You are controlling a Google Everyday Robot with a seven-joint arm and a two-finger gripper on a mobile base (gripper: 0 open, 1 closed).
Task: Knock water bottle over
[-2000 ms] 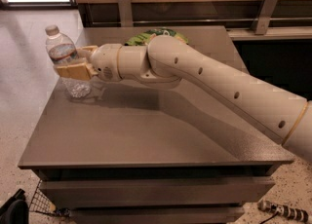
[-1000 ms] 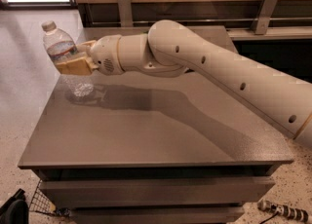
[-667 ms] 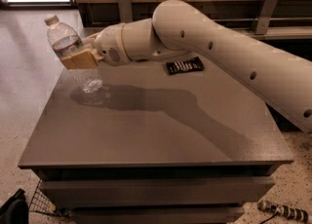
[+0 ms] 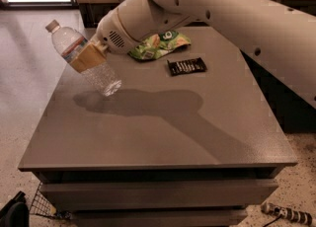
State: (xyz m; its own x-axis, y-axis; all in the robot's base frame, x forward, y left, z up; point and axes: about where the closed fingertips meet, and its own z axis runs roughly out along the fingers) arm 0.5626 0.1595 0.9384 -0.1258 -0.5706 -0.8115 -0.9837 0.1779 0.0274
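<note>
Since the frame just before, the arm (image 4: pixel 222 9) had swung higher and farther across the bench (image 4: pixel 163 137), uncovering a green snack bag (image 4: pixel 158 45) that it had hidden. The black packet (image 4: pixel 186 66), as then, lay fully in view. The water bottle (image 4: pixel 102 78) had leaned over more steeply than before, and two seconds earlier it had stood nearly upright at the far left corner.

The pincer (image 4: pixel 85 58) was clenched around the middle of the water bottle, its tan fingers (image 4: pixel 91 59) wrapped over the lower part of the label band (image 4: pixel 73 48). The grip was narrow, with the fingers pressed to the plastic and no gap showing beside it.

The water bottle sat at the left side of the bench, near the far edge, tilted hard. Its white cap (image 4: pixel 52 25) pointed up and to the left, out past the bench edge, and its base pointed down and to the right, close to the surface. Whether the base touched the bench or hung just above it could not be told. A dark shadow (image 4: pixel 148 105) of bottle and arm spread across the bench beneath them. The green snack bag lay beyond the pincer toward the back. The black packet lay just to the right of the bag, and both were apart from the bottle.
</note>
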